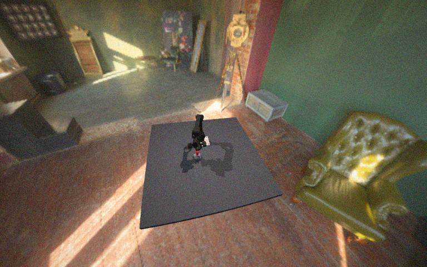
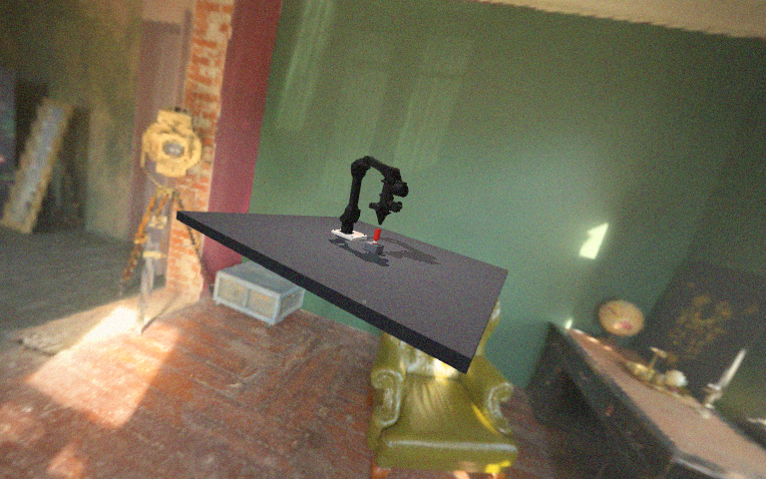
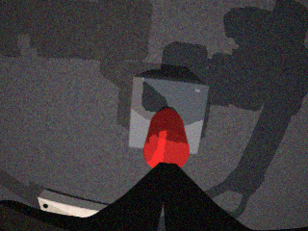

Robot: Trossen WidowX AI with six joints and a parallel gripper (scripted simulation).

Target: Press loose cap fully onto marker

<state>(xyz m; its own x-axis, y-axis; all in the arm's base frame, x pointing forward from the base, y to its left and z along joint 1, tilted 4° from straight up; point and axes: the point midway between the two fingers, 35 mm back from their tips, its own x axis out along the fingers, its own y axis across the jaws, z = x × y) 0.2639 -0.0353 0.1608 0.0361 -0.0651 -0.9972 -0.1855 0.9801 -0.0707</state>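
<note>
The red cap [image 1: 197, 153] [image 2: 377, 234] [image 3: 166, 144] sits upright on the marker, over the grey holder block [image 2: 373, 246] [image 3: 188, 103]. The cap hides most of the marker; whether it is fully on cannot be told. My gripper [image 2: 381, 223] [image 3: 166, 170] is shut and empty, pointing down. Its closed fingertips are just above the cap, with a small gap in the exterior view. In the wrist view they overlap the cap's near edge. In the top view the arm hides the fingertips.
The dark table [image 1: 188, 194] [image 2: 429, 287] carries the arm's white base plate [image 1: 207, 141] [image 2: 348, 234] [image 3: 72, 208], a short way from the holder block. Shadows of the arm fall around the block. The table's edges are well away from it.
</note>
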